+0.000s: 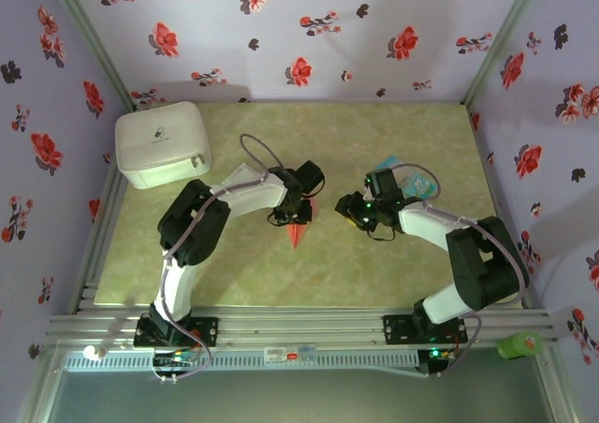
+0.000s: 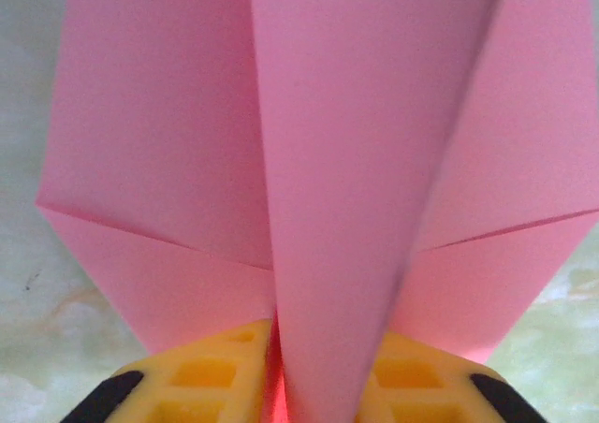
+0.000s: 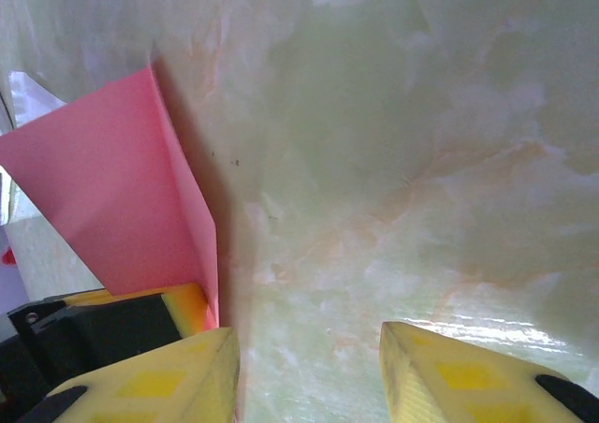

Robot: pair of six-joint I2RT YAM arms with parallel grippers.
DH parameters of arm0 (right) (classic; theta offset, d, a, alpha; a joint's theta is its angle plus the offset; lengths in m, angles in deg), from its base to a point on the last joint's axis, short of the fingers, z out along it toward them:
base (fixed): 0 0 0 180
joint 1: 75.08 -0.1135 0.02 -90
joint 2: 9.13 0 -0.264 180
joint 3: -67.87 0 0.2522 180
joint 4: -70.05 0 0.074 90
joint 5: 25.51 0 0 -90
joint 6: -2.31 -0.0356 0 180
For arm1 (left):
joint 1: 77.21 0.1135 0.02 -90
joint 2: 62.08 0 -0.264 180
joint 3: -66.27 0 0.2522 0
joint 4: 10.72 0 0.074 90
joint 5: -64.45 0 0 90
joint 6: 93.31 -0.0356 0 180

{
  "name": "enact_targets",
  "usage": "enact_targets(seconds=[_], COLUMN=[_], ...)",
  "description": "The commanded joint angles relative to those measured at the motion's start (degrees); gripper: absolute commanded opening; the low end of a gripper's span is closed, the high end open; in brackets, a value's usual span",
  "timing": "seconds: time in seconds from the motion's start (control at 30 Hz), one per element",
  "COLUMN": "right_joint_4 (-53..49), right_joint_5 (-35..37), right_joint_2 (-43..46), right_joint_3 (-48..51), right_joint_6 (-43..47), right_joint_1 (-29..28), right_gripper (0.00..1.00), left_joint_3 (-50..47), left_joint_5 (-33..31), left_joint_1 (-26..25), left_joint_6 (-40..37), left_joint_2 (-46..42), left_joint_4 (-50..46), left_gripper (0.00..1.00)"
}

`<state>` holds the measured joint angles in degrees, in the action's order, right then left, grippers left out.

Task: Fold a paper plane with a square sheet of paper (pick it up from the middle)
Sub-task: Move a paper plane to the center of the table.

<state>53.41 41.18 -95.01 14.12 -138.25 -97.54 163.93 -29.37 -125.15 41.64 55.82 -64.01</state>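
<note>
1. Nearest me, the salmon-pink paper plane [image 1: 299, 233], a narrow folded dart, points its nose toward the arm bases on the pale green marbled tabletop [image 3: 421, 161].
2. Just behind it, the left gripper [image 2: 323, 348] has the plane's centre fold between its yellow fingers [image 2: 206, 371]. Whether they pinch the fold or only flank it, I cannot tell.
3. Beside it, the right gripper [image 3: 309, 343] stands spread, holding nothing, close to one wing.
4. The folding looks nearly finished, I judge. Doing this step well means a slow release with the keel straight and both wings level. The right fingers should be ready to steady a wing without creasing it.
5. Farther back lie a teal-and-white packet [image 1: 412, 182] and a rounded white box [image 1: 161, 142], well apart from the plane.
</note>
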Motion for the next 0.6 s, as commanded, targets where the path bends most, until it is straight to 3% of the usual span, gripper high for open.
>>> enact_targets(seconds=[0.0,0.33,0.57], right_joint_4=[1.2,1.6,1.8], right_joint_5=[-0.5,-2.5,-4.4], right_joint_2=[0.8,2.6,2.9], right_joint_3=[1.3,3.0,3.4], right_joint_6=[1.1,3.0,4.1], right_joint_1=[1.0,2.4,2.9], right_gripper=[0.44,0.44,0.44], left_joint_3=[1.3,5.8,5.5], left_joint_5=[-3.5,-9.6,-10.5], left_joint_1=[-1.1,-3.6,-3.8], left_joint_6=[3.6,10.6,13.4], left_joint_2=[3.7,7.4,7.5], left_joint_4=[-2.5,-5.5,-5.3], left_gripper=[0.26,0.37,0.38])
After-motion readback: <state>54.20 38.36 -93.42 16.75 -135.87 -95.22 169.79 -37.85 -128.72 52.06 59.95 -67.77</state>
